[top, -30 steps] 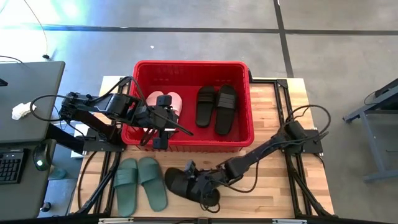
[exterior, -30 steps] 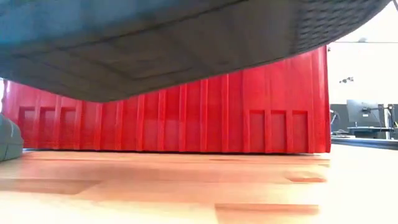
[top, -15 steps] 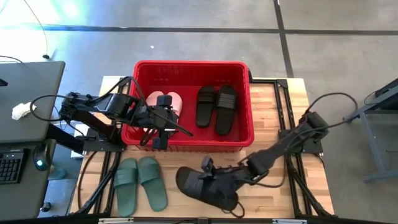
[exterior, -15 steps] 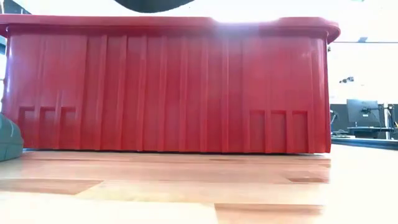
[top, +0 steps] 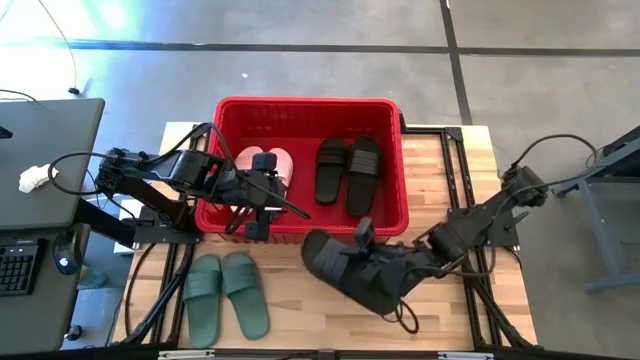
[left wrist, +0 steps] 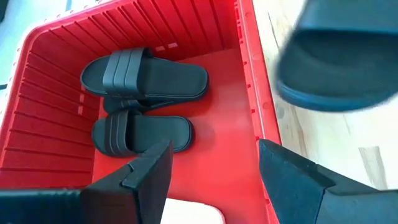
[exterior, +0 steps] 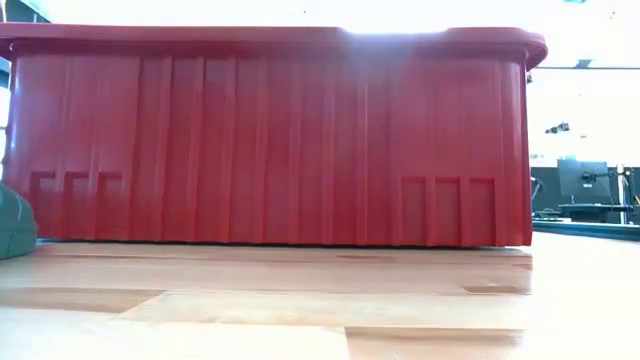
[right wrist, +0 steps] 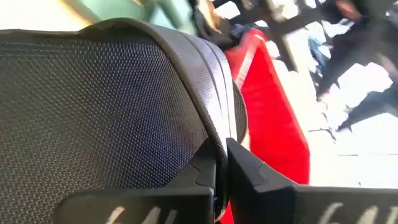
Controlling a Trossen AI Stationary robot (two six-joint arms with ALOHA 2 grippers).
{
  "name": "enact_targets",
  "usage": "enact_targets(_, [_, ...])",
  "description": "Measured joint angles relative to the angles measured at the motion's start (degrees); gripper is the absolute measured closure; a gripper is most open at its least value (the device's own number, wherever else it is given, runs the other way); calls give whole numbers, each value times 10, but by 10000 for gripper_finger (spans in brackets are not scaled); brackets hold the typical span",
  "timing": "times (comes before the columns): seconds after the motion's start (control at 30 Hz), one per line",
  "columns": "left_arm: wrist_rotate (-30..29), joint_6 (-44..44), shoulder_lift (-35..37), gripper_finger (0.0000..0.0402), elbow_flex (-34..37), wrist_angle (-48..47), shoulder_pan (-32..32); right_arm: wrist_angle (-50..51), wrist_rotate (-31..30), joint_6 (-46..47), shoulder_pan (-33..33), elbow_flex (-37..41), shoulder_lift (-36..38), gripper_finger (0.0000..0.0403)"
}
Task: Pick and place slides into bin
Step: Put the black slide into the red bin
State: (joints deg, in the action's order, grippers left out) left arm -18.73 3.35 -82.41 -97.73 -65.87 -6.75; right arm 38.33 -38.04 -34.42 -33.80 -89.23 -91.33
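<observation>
Hovering over the large rectangular red plastic bin (top: pixel 305 230), the left gripper (top: pixel 262 190) has its fingers (left wrist: pixel 149 177) spread and holds nothing; the pale pink slip-on slides (top: pixel 262 160) lie right under those fingers, and a black pair of wide-strap slides (left wrist: pixel 140 102) sits on the bin floor just beyond them. Sage green slides (top: pixel 226 293) rest on the wooden table (top: pixel 300 320), outside the bin's near wall and well clear of both grippers.

Right gripper (top: pixel 372 262) has its fingers (right wrist: pixel 205 168) pressed together, pinching the edge of a black slide (top: pixel 350 270), which hangs in the air near the bin's near right corner, not yet over the rim. From above I can't tell if it carries one slide or two.

Risks, my read: the pinch is at the edge only, so the slide can swing or slip out mid-carry. Low clearance could clip its toe on the rim. Dropping too far left risks hitting the parked left arm.
</observation>
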Motion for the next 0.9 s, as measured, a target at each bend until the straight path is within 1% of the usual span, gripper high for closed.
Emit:
enact_targets(0.17, [1,0,0,181,0,0,0,9,-74,-10,3,0,39,403])
enact_targets(0.3, [1,0,0,181,0,0,0,14,-120,-27,24,0,63,403])
enact_targets(0.47, [1,0,0,181,0,0,0,-1,-172,-66,80,0,86,403])
enact_targets(0.6, [1,0,0,181,0,0,0,-59,-214,-77,141,0,86,403])
enact_targets(0.67, [1,0,0,181,0,0,0,-93,-222,-56,176,-1,82,403])
enact_targets(0.8, [1,0,0,181,0,0,0,-119,-214,-7,240,-1,65,403])
enact_targets(0.9, [1,0,0,181,0,0,0,-130,-215,-1,284,-1,44,403])
